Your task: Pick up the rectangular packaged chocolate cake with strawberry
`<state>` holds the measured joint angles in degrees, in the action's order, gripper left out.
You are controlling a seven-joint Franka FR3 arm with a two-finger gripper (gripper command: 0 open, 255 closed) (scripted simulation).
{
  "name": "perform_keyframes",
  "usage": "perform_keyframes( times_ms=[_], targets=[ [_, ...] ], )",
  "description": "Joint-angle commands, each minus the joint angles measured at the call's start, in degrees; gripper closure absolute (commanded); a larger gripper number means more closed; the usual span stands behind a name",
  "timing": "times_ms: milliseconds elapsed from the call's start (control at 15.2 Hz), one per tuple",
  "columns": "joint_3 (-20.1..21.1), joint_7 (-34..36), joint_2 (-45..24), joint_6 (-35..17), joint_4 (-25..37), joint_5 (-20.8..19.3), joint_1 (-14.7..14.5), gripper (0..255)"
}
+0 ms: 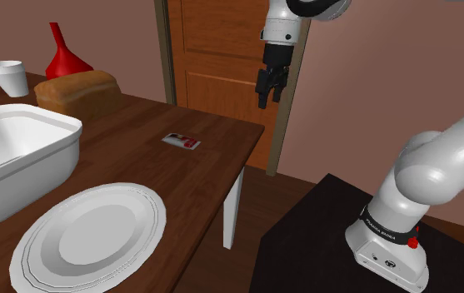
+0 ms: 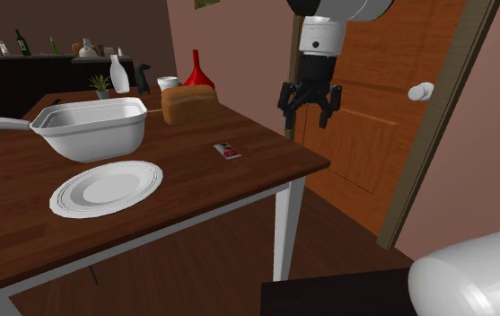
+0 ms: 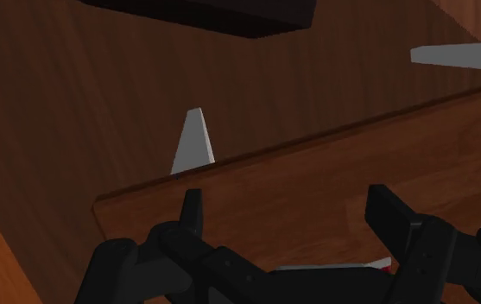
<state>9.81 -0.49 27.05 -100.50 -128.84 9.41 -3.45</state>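
Note:
The packaged cake [image 1: 180, 141] is a small flat rectangular pack, white with dark and red print, lying on the brown table [image 1: 138, 166] near its far corner. It lies beyond the plate, towards the door-side edge [image 2: 227, 151]. My black gripper [image 2: 309, 115] hangs open and empty in the air in front of the door, well above the table's corner and to the right of the pack in the second exterior view. Seen from the shoulder view it is side-on [image 1: 265, 98]. In the wrist view a sliver of the pack [image 3: 338, 269] peeks between the spread fingers [image 3: 193, 209].
On the table stand a white plate [image 1: 88, 237], a large white pan [image 1: 13, 158], a bread loaf [image 1: 78, 91], a red funnel [image 1: 65, 57] and a white cup [image 1: 7, 77]. A wooden door [image 1: 222, 58] with a knob [image 2: 421, 91] is behind the gripper.

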Motion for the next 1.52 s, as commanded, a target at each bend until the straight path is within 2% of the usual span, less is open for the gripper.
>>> perform_keyframes(
  times_ms=[0,396,792,1320,1452],
  targets=[
    [1.57,1.09,-3.78,-2.3,1.91,-0.23,-0.41,0],
    [5.91,4.95,-15.75,-7.83,9.14,-2.71,-1.57,0],
    [9.26,9.64,-28.6,-11.02,18.9,-7.74,-3.37,0],
    [10.75,15.41,-47.02,-10.7,36.77,-16.44,-8.71,0],
    [10.58,15.49,-47.36,-12.1,35.7,-16.57,-8.79,0]
  ],
)
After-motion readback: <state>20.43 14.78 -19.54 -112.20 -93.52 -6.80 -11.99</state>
